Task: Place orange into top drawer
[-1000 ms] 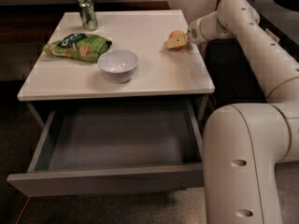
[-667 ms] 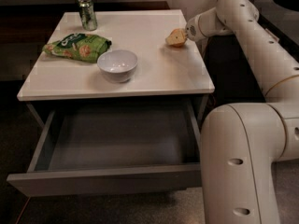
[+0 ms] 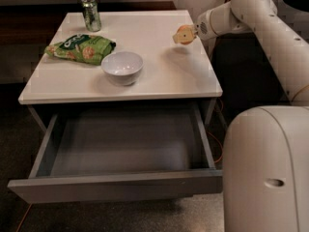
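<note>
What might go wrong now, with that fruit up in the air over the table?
The tool grips the orange above the right rear part of the table. If the round fruit slips, it may roll off the nearby right edge. The open top drawer lies below the front edge, so a low path could clip the table or the white bowl, and an early release would miss the drawer.
</note>
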Controlling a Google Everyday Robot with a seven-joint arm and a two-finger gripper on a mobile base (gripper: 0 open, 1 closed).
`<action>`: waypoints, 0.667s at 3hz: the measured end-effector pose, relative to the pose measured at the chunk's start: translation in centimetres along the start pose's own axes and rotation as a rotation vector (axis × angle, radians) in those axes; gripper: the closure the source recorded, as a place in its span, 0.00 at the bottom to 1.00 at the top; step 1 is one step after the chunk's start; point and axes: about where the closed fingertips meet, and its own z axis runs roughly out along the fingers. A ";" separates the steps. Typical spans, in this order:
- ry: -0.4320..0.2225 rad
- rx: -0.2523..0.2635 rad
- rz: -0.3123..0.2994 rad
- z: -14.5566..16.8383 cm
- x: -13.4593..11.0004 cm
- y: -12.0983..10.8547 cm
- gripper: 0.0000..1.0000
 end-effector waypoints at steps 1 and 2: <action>-0.114 -0.052 -0.056 -7.0 -2.7 5.6 1.00; -0.128 -0.184 -0.057 -9.0 0.3 13.0 1.00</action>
